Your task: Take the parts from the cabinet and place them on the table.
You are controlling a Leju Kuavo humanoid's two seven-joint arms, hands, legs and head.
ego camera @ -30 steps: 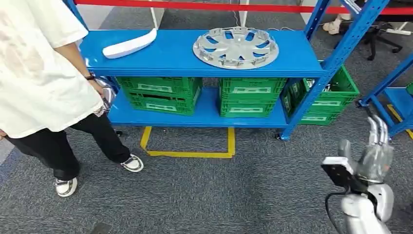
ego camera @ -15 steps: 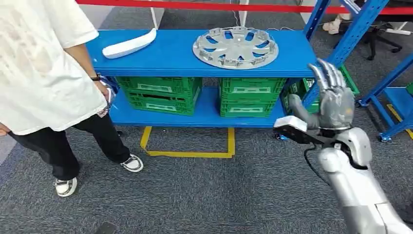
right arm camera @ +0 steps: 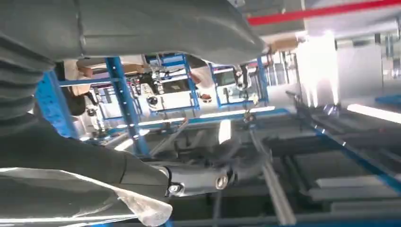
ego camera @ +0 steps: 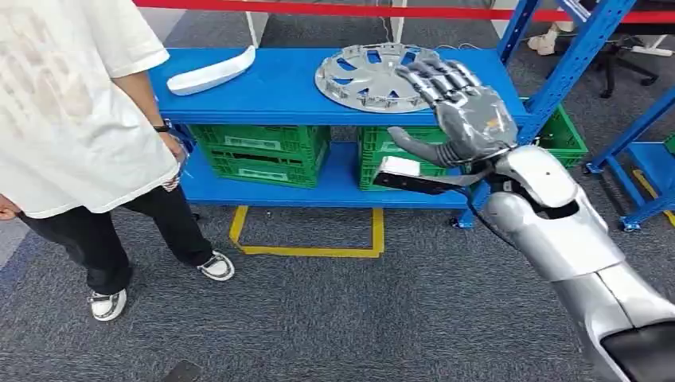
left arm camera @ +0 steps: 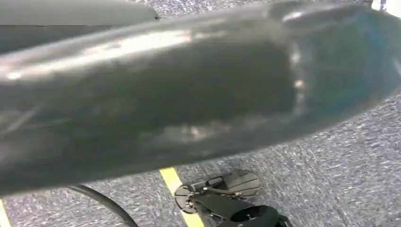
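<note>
So the robot's right hand [ego camera: 466, 111] is up in front of the blue shelf rack [ego camera: 286, 87], fingers spread wide and holding nothing, with the fingertips overlapping the near right edge of the silver hubcap [ego camera: 374, 76] in the head view. Can't tell if they actually touch it or just hang over it. The hubcap lies flat on the rack's top shelf, right of centre. Over on the left end of that same shelf there's a long white curved trim piece [ego camera: 211, 74], well apart from the hubcap.

Under the top shelf, the rack's lower shelf carries green plastic crates [ego camera: 263, 153] side by side, and one more green crate [ego camera: 557, 147] sits just past the rack's right post. A yellow tape outline [ego camera: 306, 239] is on the grey carpet right in front of the rack.

A person [ego camera: 72, 119] in a white t-shirt and black trousers stands at the rack's left end, one hand down by the lower shelf's corner.

The left hand's state can't be told from the left wrist view, just a dark blurry shape there.
</note>
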